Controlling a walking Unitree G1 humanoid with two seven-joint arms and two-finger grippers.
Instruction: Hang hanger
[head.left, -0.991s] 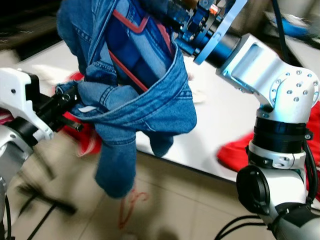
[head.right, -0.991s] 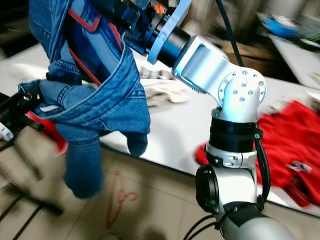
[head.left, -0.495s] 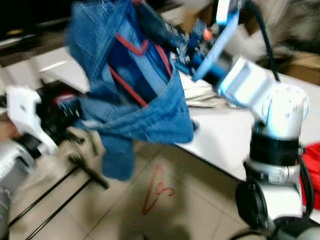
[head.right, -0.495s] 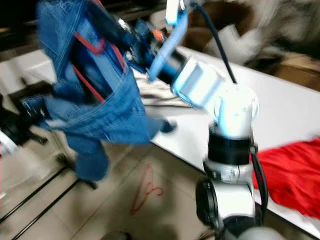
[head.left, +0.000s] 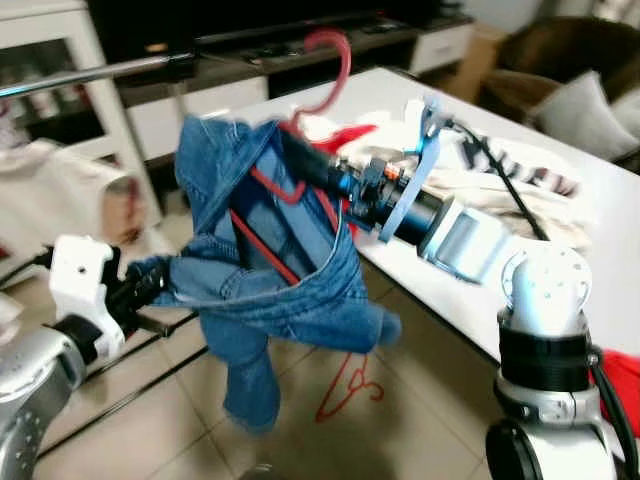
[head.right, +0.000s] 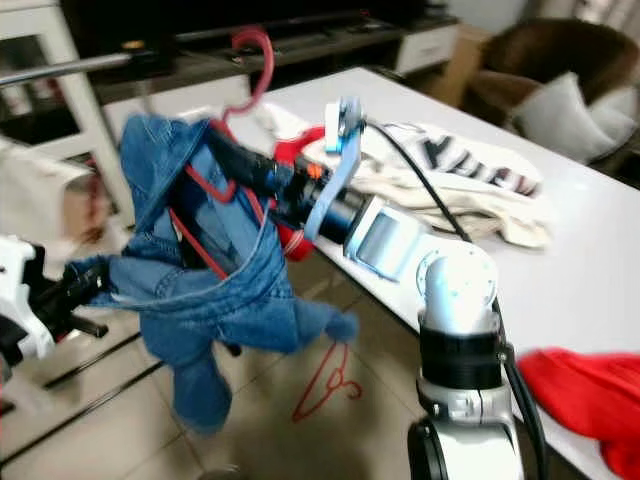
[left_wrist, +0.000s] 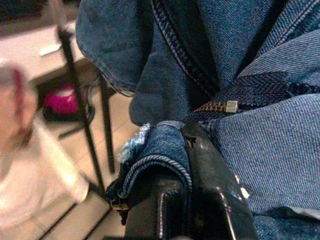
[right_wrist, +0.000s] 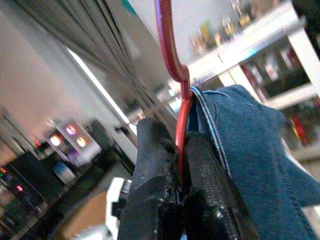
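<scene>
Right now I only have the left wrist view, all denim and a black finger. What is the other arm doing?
Observer: The right gripper is shut on the red hanger at its neck, with the denim jacket draped on it.
Operator: Is the hook on anything yet?
Observer: Not yet. The hook is raised in free air, near a metal rail but apart from it.
Operator: Anything on the floor?
Observer: Another red hanger lies on the tiles, under the jacket.
</scene>
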